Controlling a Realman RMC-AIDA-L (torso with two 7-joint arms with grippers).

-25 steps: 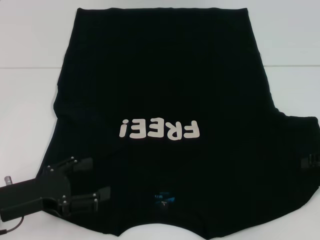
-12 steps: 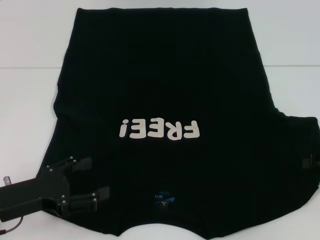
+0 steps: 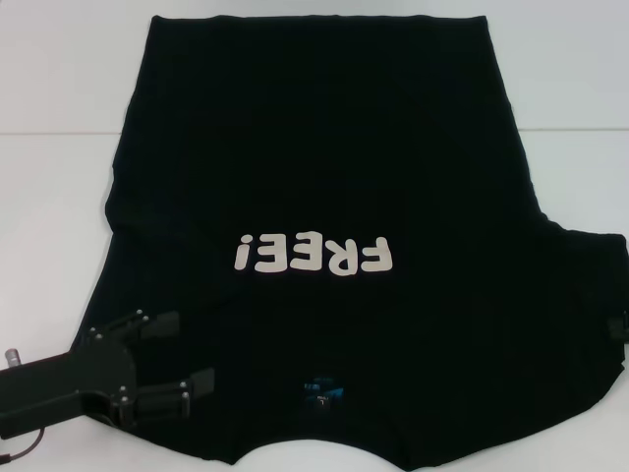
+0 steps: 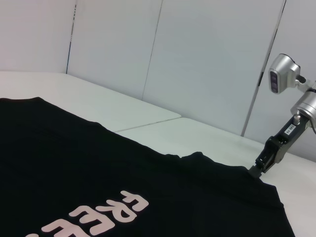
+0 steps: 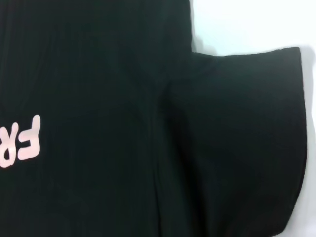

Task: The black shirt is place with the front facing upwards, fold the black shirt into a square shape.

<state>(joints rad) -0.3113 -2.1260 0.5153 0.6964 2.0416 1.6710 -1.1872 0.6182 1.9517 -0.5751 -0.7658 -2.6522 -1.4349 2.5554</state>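
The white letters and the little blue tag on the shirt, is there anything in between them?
No, just plain black shirt. In the head view, nothing sits between the FREE! letters and the blue neck label. The left gripper is off to the side.

White table (image 3: 59,69), matte, evenly lit, without hard shadows. Top made of separate panels: one seam (image 3: 54,133) running straight across the far part in the head view, seen again in the left wrist view as a thin line (image 4: 148,122) between two slabs. Behind the table, a pale wall (image 4: 207,64) of flat vertical panels, split by narrow dark joints (image 4: 152,54). One darker joint (image 4: 72,37) near the corner. Wall meeting the tabletop directly along its far edge. Soft, diffuse light overall.
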